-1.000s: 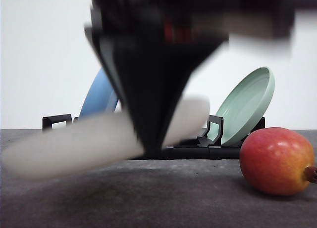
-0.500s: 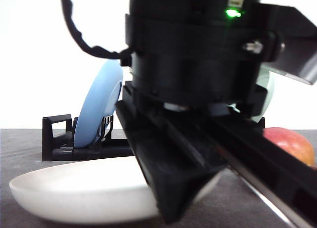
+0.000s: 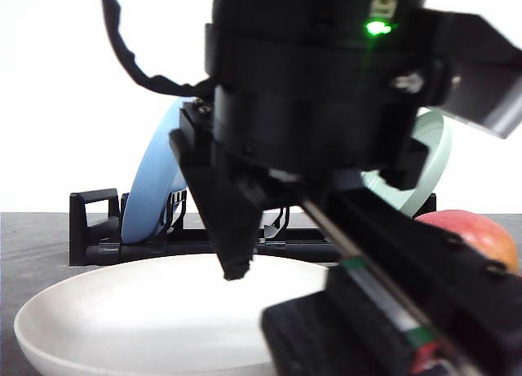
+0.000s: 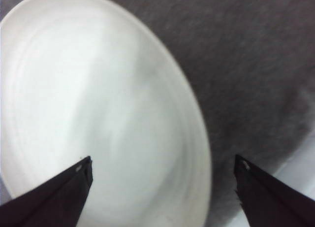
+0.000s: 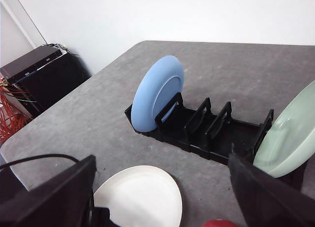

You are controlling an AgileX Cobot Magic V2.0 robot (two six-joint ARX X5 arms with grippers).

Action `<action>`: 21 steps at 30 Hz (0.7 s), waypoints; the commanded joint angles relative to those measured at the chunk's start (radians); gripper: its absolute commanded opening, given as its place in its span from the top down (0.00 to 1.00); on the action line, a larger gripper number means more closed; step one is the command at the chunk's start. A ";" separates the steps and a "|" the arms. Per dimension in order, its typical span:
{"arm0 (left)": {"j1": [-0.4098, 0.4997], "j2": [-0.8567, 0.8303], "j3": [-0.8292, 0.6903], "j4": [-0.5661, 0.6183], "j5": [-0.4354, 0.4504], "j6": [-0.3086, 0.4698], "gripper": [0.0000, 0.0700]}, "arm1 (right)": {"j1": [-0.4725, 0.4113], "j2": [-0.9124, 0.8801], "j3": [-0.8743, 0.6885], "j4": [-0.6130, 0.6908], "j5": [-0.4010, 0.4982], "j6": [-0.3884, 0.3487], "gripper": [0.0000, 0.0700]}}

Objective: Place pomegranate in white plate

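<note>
The white plate [image 3: 122, 319] lies flat on the grey table at the front left. In the left wrist view my left gripper [image 4: 162, 162] hangs open with the white plate's [image 4: 98, 89] rim between its fingers. In the front view, one of its black fingers [image 3: 232, 229] points down over the plate. The red pomegranate [image 3: 481, 233] rests on the table to the right, half hidden behind the arm. My right gripper [image 5: 161, 160] is open and empty, high above the white plate [image 5: 140, 197], with a sliver of pomegranate [image 5: 219, 223] showing.
A black dish rack [image 3: 98, 229] stands behind the plate. It holds a blue plate [image 3: 155, 196] upright at its left end and a pale green plate [image 3: 428, 164] leaning at its right end. The table edge and dark equipment [image 5: 44, 74] lie beyond the rack's left end.
The white plate came down tilted in my left gripper and now lies flat on the table. The left gripper has opened and let go of it.
</note>
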 commanded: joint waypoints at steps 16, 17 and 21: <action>-0.019 -0.430 0.013 -0.033 -0.001 -0.056 0.20 | 0.096 0.155 0.018 -0.082 0.034 -0.010 0.22; -0.019 -0.463 0.013 -0.032 0.002 -0.062 0.20 | 0.098 0.176 0.018 -0.089 0.034 -0.011 0.22; -0.021 -0.596 0.013 -0.031 0.015 -0.098 0.20 | 0.112 0.275 0.018 -0.110 0.035 -0.036 0.22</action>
